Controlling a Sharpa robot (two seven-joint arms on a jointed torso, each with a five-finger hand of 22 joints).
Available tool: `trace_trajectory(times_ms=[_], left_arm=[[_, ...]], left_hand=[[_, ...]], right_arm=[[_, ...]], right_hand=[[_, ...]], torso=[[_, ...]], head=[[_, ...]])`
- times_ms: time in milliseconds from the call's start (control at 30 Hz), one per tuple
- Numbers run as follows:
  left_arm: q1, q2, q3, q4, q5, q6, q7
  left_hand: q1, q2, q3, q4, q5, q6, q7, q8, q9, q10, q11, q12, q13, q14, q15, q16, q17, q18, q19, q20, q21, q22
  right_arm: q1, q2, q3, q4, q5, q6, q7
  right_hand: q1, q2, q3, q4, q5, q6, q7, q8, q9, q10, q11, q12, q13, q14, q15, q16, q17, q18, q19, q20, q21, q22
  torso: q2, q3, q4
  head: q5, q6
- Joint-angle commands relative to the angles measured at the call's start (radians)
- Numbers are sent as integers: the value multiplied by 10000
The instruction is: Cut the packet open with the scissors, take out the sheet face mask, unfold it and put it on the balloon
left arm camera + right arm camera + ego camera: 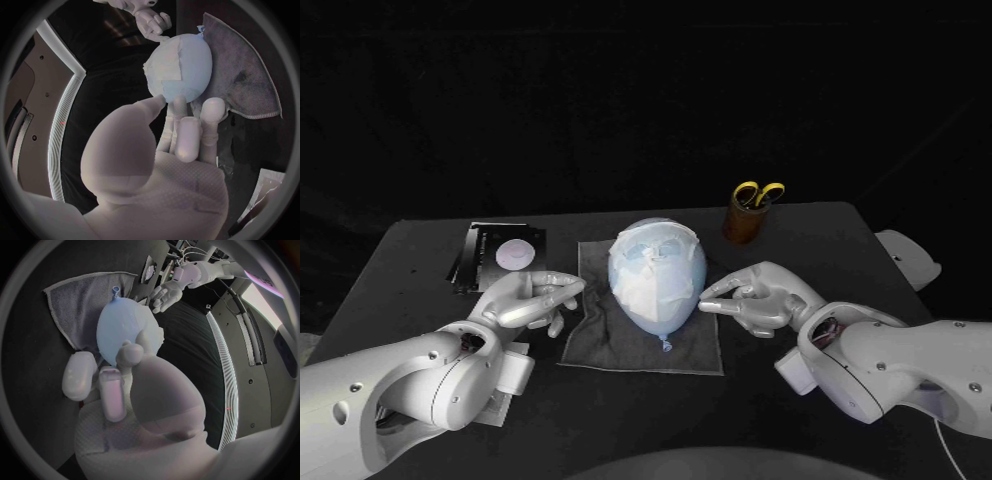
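Head view: the balloon (656, 318) lies on a grey cloth (610, 350) in the middle of the black table (430, 260), knot toward the robot.
Sheet mask: the white mask (661, 265) is spread over the balloon's upper side, with the eye openings at the far end.
Left hand: the left hand (531, 300) sits just beside the balloon's left flank, thumb and forefinger tips drawn together and reaching toward it, holding nothing.
Left wrist view: its fingertips (179, 102) reach the balloon's rounded end, by the mask's edge.
Right hand: the right hand (759, 300) is at the balloon's right flank, thumb and a finger drawn close together against its side. I cannot tell whether they pinch the mask's edge or only touch it.
Right wrist view: a fingertip (128, 351) lies over the balloon's side, next to a loose corner of the mask.
Packet: the packet (502, 257) lies flat on the table, behind the left hand.
Scissors: the yellow-handled scissors (759, 193) stand in a brown holder (744, 224) behind the balloon, to its right.
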Motion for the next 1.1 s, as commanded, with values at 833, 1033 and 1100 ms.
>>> trace_trajectory(times_ms=[833,1033,1100], left_arm=[[-4,115,10,-10,127,265,145],[-4,119,10,-12,129,274,128],[-4,122,10,-17,129,278,121]], left_hand=[[139,-27,-111,30,-11,-135,39,-74,-59,-54,42,163,58,129,0,92,89,-48,150,-28,97,112],[151,-24,-117,34,-12,-157,45,-85,-71,-70,47,189,69,146,3,119,130,-59,188,-26,131,165],[151,-24,-117,34,-12,-157,45,-85,-71,-70,47,189,69,146,3,119,130,-59,188,-26,131,165]], right_arm=[[-161,551,5,56,530,-897,1379],[-173,596,6,93,688,-954,1605],[-175,599,6,99,709,-977,1641]], right_hand=[[141,111,-36,-311,125,-406,145,-254,-41,1248,10,7082,6660,1094,189,40,2628,-173,157,96,301,371],[164,133,-27,-350,133,-424,160,-270,-42,1248,26,7082,6660,1094,205,40,2628,-178,166,114,331,408],[164,133,-27,-350,133,-424,160,-270,-42,1248,26,7082,6660,1094,205,40,2628,-178,166,114,331,408]], torso=[[-1,1,-5],[3,-1,-4],[-1,-3,-5]], head=[[43,8],[61,10],[58,10]])
